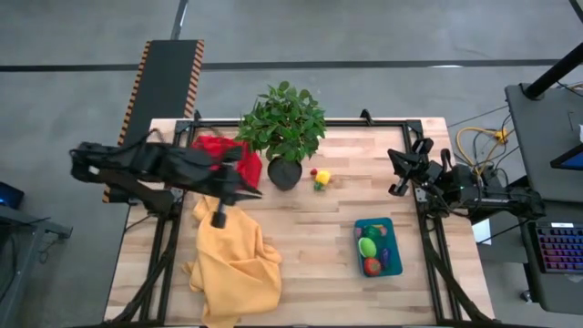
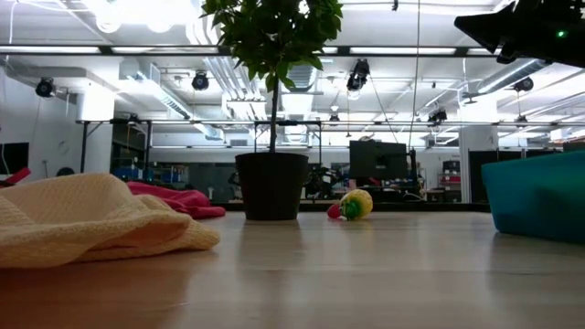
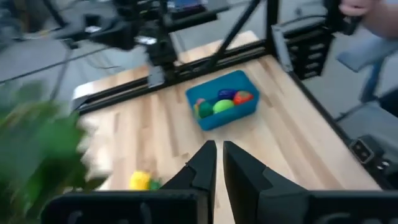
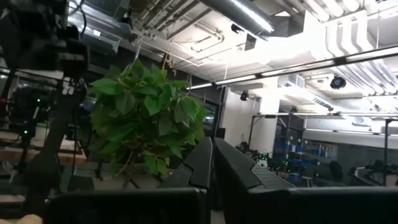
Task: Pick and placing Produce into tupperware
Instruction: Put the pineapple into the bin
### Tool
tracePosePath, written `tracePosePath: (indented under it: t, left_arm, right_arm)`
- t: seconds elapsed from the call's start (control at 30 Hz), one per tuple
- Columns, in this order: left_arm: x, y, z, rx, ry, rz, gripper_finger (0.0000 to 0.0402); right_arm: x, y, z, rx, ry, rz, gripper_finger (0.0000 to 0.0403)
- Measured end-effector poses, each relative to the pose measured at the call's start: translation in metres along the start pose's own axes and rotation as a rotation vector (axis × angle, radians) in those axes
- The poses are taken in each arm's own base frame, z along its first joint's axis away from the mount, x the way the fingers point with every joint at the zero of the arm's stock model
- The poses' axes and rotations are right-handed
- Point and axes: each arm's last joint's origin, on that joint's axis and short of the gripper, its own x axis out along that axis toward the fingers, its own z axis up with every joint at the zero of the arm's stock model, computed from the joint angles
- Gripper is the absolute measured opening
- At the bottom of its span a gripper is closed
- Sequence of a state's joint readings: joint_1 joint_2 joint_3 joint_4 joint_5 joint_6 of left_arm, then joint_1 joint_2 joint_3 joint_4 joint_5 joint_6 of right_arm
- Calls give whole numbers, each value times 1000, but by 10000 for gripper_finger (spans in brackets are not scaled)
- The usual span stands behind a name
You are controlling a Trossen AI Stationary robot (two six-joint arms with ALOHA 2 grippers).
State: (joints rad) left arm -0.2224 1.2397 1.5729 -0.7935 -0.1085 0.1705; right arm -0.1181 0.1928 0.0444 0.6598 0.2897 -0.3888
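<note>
A little yellow toy with a bit of green on it and a small red toy lie on the wooden table, just beside the black pot of the leafy plant. They are the only pieces of produce not put away yet. The blue tupperware sits well apart from them, nearer the right arm, and already has a green toy, a red toy and a few more inside.

The left gripper hangs up in the air, above the yellow cloth and near the red cloth. Its two fingers are pressed together and hold nothing. The right gripper waits at the right edge of the table, also pressed together and empty.

The yellow toy looks small, light and hard, probably plastic. It is round, so it may roll or slip away when poked. A good place to take hold is across its fat yellow middle, with the fingers spread first. The pot is so close that the fingers could bump it.
</note>
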Motion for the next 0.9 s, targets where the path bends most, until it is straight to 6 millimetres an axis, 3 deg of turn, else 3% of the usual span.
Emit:
tracePosePath:
  t: [0.13,0.27,0.6,0.73,0.9]
  left_arm:
    - [-25,-6,-35,-56,-66,54,15]
    - [-37,-13,-79,-103,-193,61,15]
    - [-16,-34,-197,-172,-421,70,15]
    - [-16,-38,-220,-192,-448,72,15]
    - [-36,-36,-236,-207,-470,122,15]
  right_arm:
    - [0,0,0,14,3,2,9]
    - [0,1,-1,10,15,6,9]
    - [0,1,-2,14,23,10,9]
    - [0,1,-3,20,25,10,9]
    - [0,1,-3,44,26,10,9]
